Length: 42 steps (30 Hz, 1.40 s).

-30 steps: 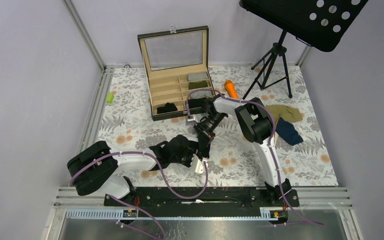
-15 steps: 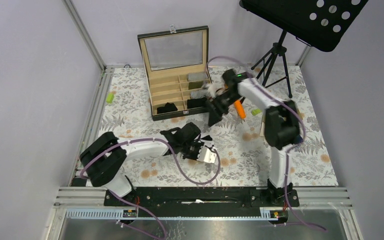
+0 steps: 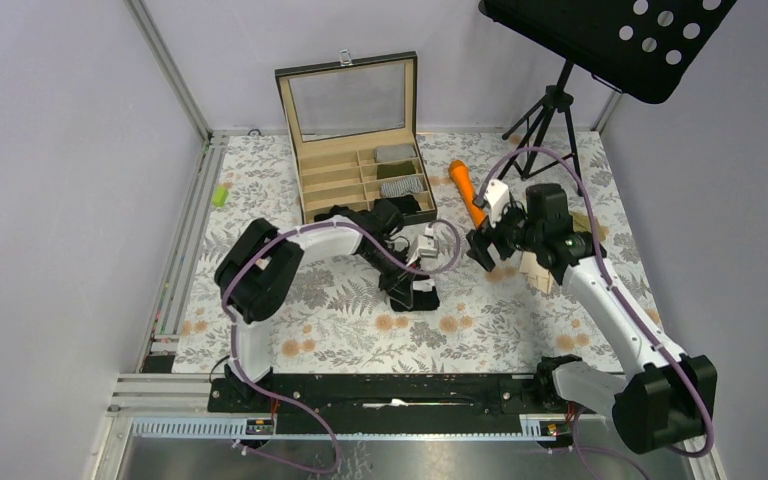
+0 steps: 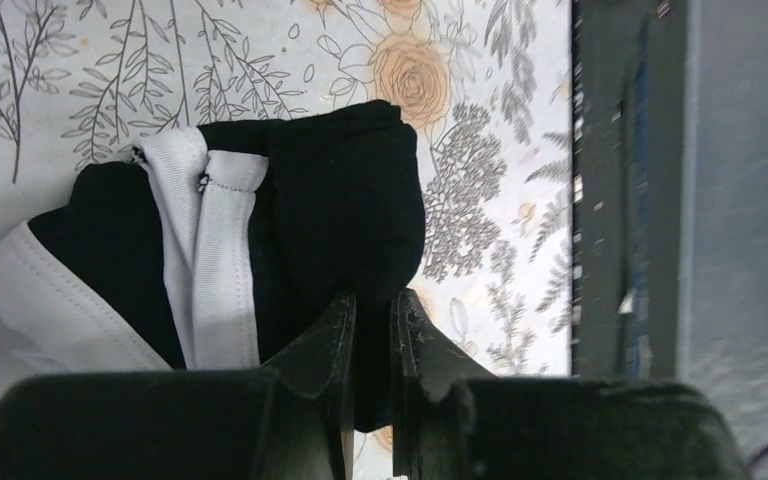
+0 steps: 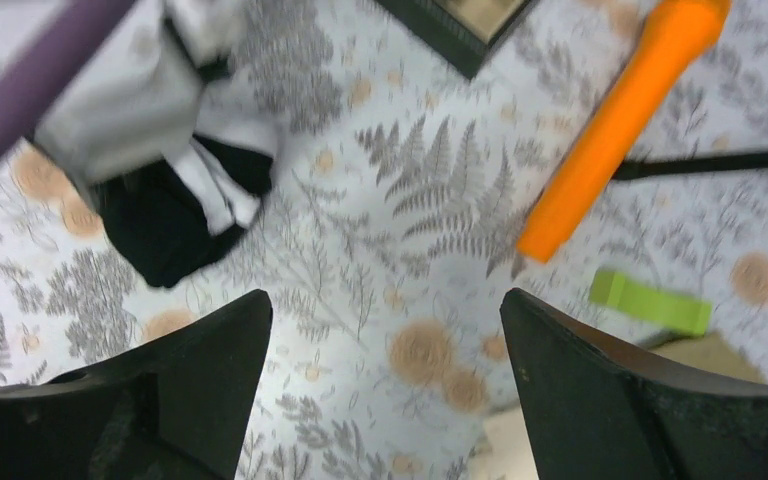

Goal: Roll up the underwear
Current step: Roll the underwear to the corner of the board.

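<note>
The black underwear [image 4: 330,200], with a white waistband, lies bunched on the flowered table [image 3: 340,320]. In the top view it shows as a small dark bundle [image 3: 420,299] at the middle. My left gripper [image 4: 373,302] is shut on a fold of its black cloth, and from above the left gripper [image 3: 410,288] points down onto the bundle. To the right, my right gripper [image 3: 482,250] hangs open and empty above the table. Its wrist view shows the right gripper [image 5: 385,305] over bare tablecloth, with the black underwear [image 5: 165,230] at the upper left. A tan underwear [image 3: 586,224] lies partly under the right arm.
An open wooden box [image 3: 360,180] with divided compartments stands at the back. An orange carrot-shaped stick [image 3: 463,186] lies beside it, also the orange stick [image 5: 620,130]. A green piece [image 5: 650,302] lies near the right fingers. A music stand's tripod [image 3: 550,130] is at back right.
My left arm kept the black underwear near the table's middle and closed tighter on it. My right gripper let go, opened wide and swung away to the right.
</note>
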Tool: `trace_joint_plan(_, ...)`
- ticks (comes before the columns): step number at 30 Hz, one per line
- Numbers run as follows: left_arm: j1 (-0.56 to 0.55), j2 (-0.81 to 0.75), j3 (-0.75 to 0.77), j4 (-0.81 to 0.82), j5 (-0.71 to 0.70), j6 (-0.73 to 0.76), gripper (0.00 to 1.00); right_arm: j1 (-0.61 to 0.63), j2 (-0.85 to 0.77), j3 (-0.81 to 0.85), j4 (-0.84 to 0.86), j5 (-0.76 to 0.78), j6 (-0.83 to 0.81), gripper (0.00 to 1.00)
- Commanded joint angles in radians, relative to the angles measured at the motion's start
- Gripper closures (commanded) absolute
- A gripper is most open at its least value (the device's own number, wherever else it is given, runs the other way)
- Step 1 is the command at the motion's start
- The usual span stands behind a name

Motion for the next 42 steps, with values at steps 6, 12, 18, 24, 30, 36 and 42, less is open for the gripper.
trace_joint_plan(6, 0.071, 0.146, 0.067, 0.075, 0.268, -0.404, 1.0, 0.04, -0.148, -0.165, -0.184, -0.085, -0.316, 0.24)
trace_joint_plan(12, 0.09, 0.183, 0.083, 0.084, 0.282, -0.421, 1.0, 0.312, -0.1, -0.235, -0.036, -0.012, -0.445, 0.19)
trace_joint_plan(18, 0.107, 0.186, 0.073, 0.084, 0.276, -0.408, 1.0, 0.462, 0.115, -0.142, 0.092, -0.014, -0.455, 0.2)
trace_joint_plan(24, 0.114, 0.195, 0.092, 0.058, 0.273, -0.382, 1.0, 0.527, 0.238, -0.138, 0.134, -0.007, -0.534, 0.22)
trace_joint_plan(30, 0.113, 0.193, 0.095, 0.055, 0.27, -0.376, 1.0, 0.534, 0.325, -0.137, 0.149, 0.005, -0.572, 0.29)
trace_joint_plan(36, 0.115, 0.193, 0.093, 0.044, 0.259, -0.36, 1.0, 0.533, 0.358, -0.132, 0.126, -0.008, -0.576, 0.46)
trace_joint_plan(42, 0.13, 0.165, 0.095, 0.031, 0.219, -0.363, 0.78, 0.535, 0.385, -0.122, 0.087, -0.033, -0.576, 0.87)
